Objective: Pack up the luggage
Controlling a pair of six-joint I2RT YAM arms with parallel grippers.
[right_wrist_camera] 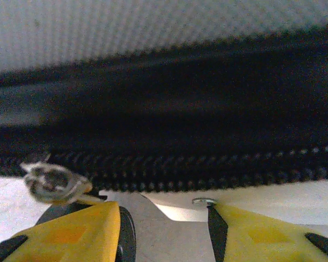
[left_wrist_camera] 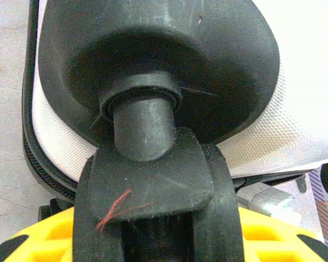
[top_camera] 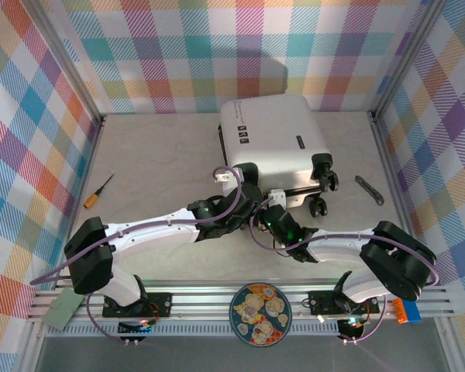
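Left wrist view: the left tool (left_wrist_camera: pixel 158 243) is pressed in on a black caster (left_wrist_camera: pixel 153 174) at the corner of the luggage (top_camera: pixel 271 139). The caster fork fills the gap between the yellow fingers (left_wrist_camera: pixel 273 240), which sit against both of its sides. A thin red streak (left_wrist_camera: pixel 115 210) crosses the fork, and above it the stem runs up into a black cup set in the white textured shell. In the right wrist view the right tool (right_wrist_camera: pixel 163 218) is spread, its yellow fingers (right_wrist_camera: pixel 71 229) apart with no part of the case between them. They sit just below the black zipper band (right_wrist_camera: pixel 180 164). A small silver zipper pull (right_wrist_camera: pixel 50 183) hangs just above the tip of the finger on the left of that view, and whether it touches the finger cannot be told. From the top external view the luggage lies flat and closed on the pale surface (top_camera: pixel 155 163), toward the back and a little right of centre, with its wheels facing the arms. Both arms reach to its near edge. Small black marks (top_camera: pixel 242 136) sit on the white shell, too small to read. An orange-handled screwdriver (top_camera: pixel 98 191) lies well to the left, and a patterned plate (top_camera: pixel 260 314) rests between the arm bases.
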